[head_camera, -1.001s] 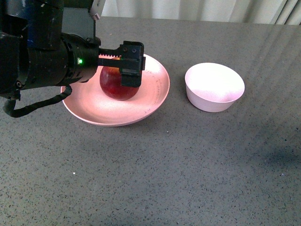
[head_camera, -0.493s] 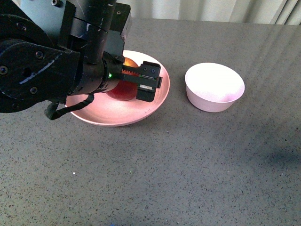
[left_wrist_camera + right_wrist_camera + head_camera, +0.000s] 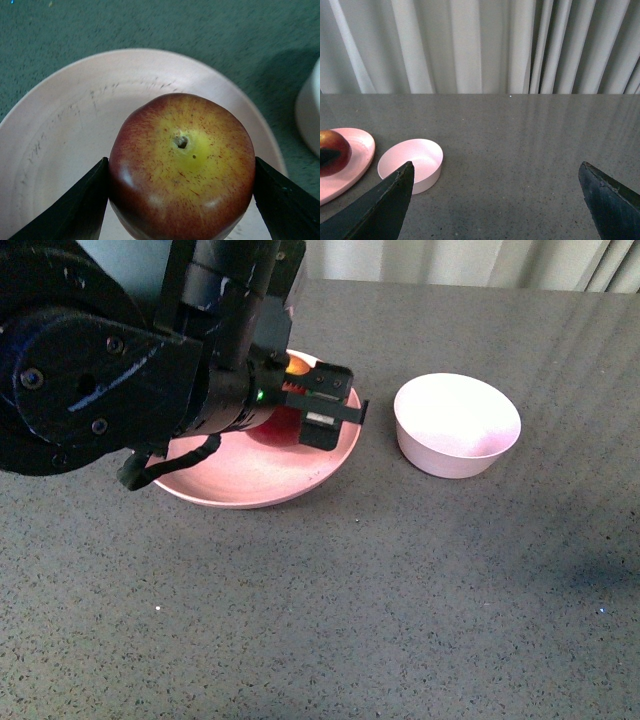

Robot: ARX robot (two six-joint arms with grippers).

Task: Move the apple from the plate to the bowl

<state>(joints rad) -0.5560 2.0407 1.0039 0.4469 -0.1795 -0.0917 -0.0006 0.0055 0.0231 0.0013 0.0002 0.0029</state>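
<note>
- Grey speckled table point(image 3: 400, 590) runs back to pale pleated curtains point(image 3: 470, 45).
- On the robot's left half of it sits the plate point(image 3: 230, 485); the bowl point(image 3: 457, 425) stands near it to the right, apart from its rim.
- The left gripper point(image 3: 181, 167) is clamped on the apple point(image 3: 182, 165), 1 dark finger point(image 3: 85, 200) pressed to each side, with the yellow stem dimple facing the wrist camera.
- The apple is over the plate's right part, toward the bowl; whether it touches the dish cannot be told.
- From the front, the left arm point(image 3: 100, 360) covers much of the plate and most of the apple.
- The right gripper point(image 3: 496, 167) has its 2 fingers spread wide above bare table, well away from both dishes.
</note>
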